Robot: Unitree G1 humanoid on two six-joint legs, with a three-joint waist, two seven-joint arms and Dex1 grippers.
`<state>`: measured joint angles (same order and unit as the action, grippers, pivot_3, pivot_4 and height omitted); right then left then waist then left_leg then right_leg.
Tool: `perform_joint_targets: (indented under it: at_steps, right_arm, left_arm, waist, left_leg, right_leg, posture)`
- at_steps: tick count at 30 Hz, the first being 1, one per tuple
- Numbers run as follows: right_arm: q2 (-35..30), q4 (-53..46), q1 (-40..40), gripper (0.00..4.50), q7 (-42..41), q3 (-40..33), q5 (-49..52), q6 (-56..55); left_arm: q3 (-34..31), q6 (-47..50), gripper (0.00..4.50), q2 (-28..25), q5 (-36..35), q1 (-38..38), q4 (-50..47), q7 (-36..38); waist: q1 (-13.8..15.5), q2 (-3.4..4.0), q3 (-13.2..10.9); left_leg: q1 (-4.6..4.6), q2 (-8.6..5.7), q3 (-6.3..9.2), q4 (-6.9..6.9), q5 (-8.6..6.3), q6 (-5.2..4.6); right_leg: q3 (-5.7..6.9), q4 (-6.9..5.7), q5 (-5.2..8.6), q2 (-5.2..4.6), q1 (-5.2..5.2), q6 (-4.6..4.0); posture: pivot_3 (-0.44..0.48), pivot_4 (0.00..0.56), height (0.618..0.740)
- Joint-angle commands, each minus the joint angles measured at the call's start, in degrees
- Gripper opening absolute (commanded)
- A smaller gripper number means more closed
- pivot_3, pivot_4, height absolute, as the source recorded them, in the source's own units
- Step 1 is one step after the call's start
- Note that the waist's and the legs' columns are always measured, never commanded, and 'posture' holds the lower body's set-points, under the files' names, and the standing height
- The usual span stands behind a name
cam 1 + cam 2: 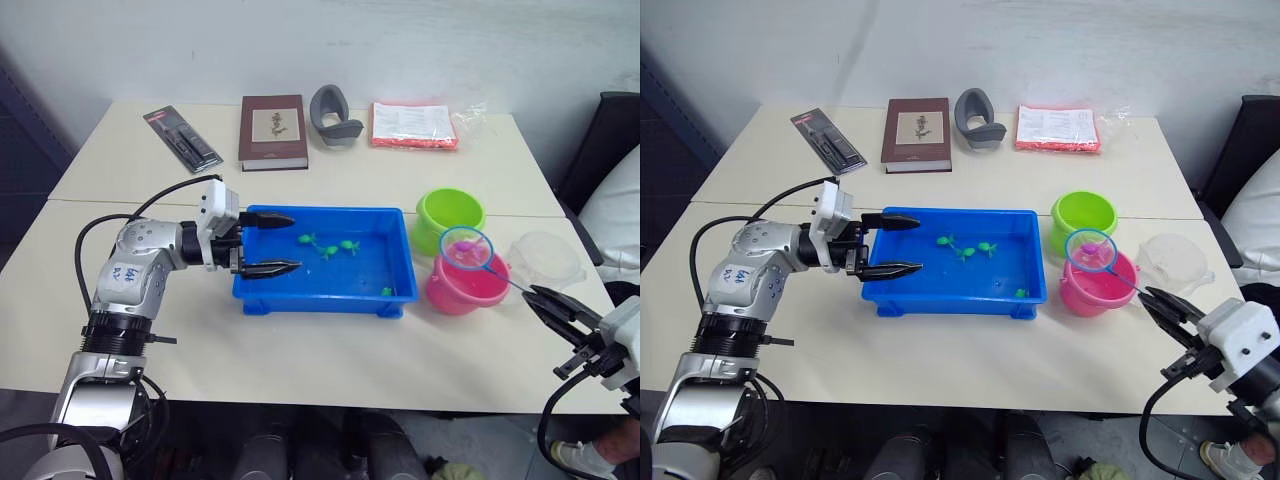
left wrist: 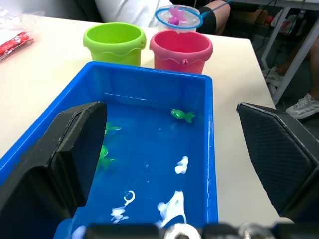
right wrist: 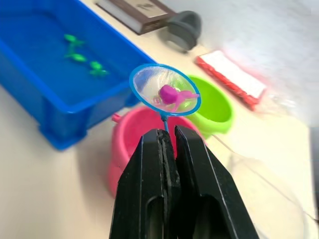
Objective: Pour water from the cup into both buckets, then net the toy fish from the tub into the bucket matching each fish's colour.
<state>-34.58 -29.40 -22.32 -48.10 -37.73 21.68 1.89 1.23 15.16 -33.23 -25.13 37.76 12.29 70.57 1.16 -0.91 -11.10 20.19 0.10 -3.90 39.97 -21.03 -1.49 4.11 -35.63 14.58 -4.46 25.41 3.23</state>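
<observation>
Pink fish [image 3: 168,93] sits in the net [image 1: 466,247], right over the pink bucket [image 1: 465,284] near the worktop's right edge; right hand [image 3: 169,149] pinches the handle, left hand [image 1: 270,242] spread at the tub [image 1: 325,290].

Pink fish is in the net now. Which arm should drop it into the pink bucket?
Right. Its end effector is shut on the net, which holds the pink fish over the pink bucket. The left end effector is open at the tub's left end.
</observation>
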Motion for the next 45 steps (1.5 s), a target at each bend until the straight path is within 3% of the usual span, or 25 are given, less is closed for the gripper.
perform_joint_targets:
  at_steps: [1, 6, 8, 12, 18, 22, 28, 31, 35, 39, 45]
  right_arm:
    - [0.4, 1.5, -1.2, 0.00, 2.0, -1.5, -4.8, -6.3]
    - [-0.8, 12.2, -1.4, 0.00, 7.3, -1.0, -21.1, -27.6]
    - [-2.4, 17.9, -1.9, 0.00, 12.1, -1.3, -31.5, -40.1]
    - [-4.5, 23.6, -2.0, 0.00, 23.5, -4.5, -46.4, -52.8]
    - [-5.3, 24.0, -1.5, 0.00, 35.5, -5.5, -60.0, -58.5]
    - [-6.0, 25.9, -1.5, 0.00, 39.2, -3.2, -61.3, -57.5]
    - [-9.2, 23.7, -0.6, 0.00, 37.1, -0.5, -51.1, -54.2]
    - [-13.9, 19.3, -1.2, 0.00, 27.6, 5.2, -28.1, -44.5]
    - [-19.5, 5.9, -1.9, 0.00, 16.5, 10.6, 4.9, -23.6]
    - [-24.6, -2.4, 0.4, 0.00, 11.4, 12.0, 17.0, -8.6]
    - [-30.8, -8.9, 17.4, 0.00, 20.2, 24.2, 30.9, 19.4]
  left_arm:
    - [-0.1, -0.9, 4.49, 0.7, 0.3, 0.8, -0.3, 0.2]
    - [-0.4, -0.4, 4.49, 1.5, 0.2, -0.6, -2.0, -0.7]
    - [-0.5, 0.0, 4.49, 1.7, 0.0, -1.3, -2.9, -1.2]
    - [-0.6, 0.9, 4.49, 1.8, -0.4, -2.5, -4.5, -1.7]
    - [-1.6, 2.6, 4.49, 2.2, -1.2, -3.6, -6.4, -3.9]
    - [-1.5, 3.1, 4.49, 2.2, -1.3, -4.8, -8.0, -4.6]
    - [-2.6, 2.8, 4.49, 0.4, -1.0, -5.8, -7.9, -4.4]
    - [-3.3, 2.7, 4.49, -1.1, -0.9, -7.1, -7.9, -4.1]
    - [-4.2, 2.4, 4.49, -2.6, -0.7, -7.9, -7.3, -4.1]
    - [-5.0, 1.6, 4.49, -3.5, -0.5, -8.1, -6.4, -4.2]
    - [-6.8, 0.9, 4.49, -5.1, -0.5, -9.4, -6.7, -5.1]
  waist:
    - [0.1, 0.00, 0.0]
    - [0.1, 0.00, 0.0]
    - [0.1, 0.00, 0.0]
    - [0.0, 0.00, 0.0]
    - [-0.2, 0.00, 0.0]
    - [-0.6, 0.00, 0.0]
    - [-1.3, 0.00, 0.0]
    - [-1.7, 0.00, 0.0]
    - [-1.6, 0.00, 0.0]
    - [-1.1, 0.00, 0.0]
    - [-1.0, 0.00, 0.0]
  left_leg:
    - [0.00, 0.00, 0.00, 0.00, 0.01, 0.01]
    - [0.00, -0.06, 0.00, 0.00, 0.02, -0.02]
    - [0.00, -0.07, 0.00, 0.00, 0.02, -0.01]
    - [-0.02, -0.09, -0.03, 0.00, 0.04, 0.02]
    - [-0.07, -0.08, -0.07, 0.00, 0.14, 0.16]
    - [-0.07, -0.06, -0.06, -0.01, 0.16, 0.18]
    - [-0.09, -0.07, -0.06, 0.00, 0.22, 0.17]
    - [-0.13, -0.03, -0.08, -0.02, 0.23, 0.18]
    - [-0.29, 0.04, -0.09, -0.02, 0.25, 0.19]
    - [-0.67, 0.09, 0.07, -0.05, 0.05, -0.14]
    - [-0.82, 0.14, 0.19, -0.05, -0.14, -0.26]
  right_leg:
    - [0.00, 0.00, 0.00, 0.00, 0.00, 0.00]
    - [-0.04, 0.01, 0.00, -0.01, 0.00, 0.01]
    - [-0.06, 0.00, 0.00, -0.01, 0.00, 0.01]
    - [-0.13, 0.00, 0.00, -0.02, 0.00, 0.02]
    - [-0.23, -0.06, 0.00, 0.00, 0.00, 0.02]
    - [-0.26, -0.09, 0.00, 0.01, 0.00, 0.02]
    - [-0.29, -0.12, 0.00, 0.00, -0.01, 0.02]
    - [-0.32, -0.13, 0.00, 0.02, -0.01, 0.02]
    - [-0.32, -0.21, 0.00, 0.03, -0.10, 0.01]
    - [-0.19, -0.07, 0.02, 0.01, -0.62, -0.01]
    - [-0.06, 0.13, 0.02, -0.09, -0.85, -0.02]
  posture:
    - [0.000, 0.150, 0.740]
    - [0.000, 0.150, 0.740]
    - [0.000, 0.150, 0.740]
    - [0.000, 0.150, 0.740]
    - [0.000, 0.150, 0.740]
    - [0.000, 0.150, 0.740]
    - [0.000, 0.150, 0.740]
    - [0.000, 0.150, 0.740]
    - [0.000, 0.150, 0.740]
    - [0.000, 0.150, 0.740]
    - [0.000, 0.150, 0.740]
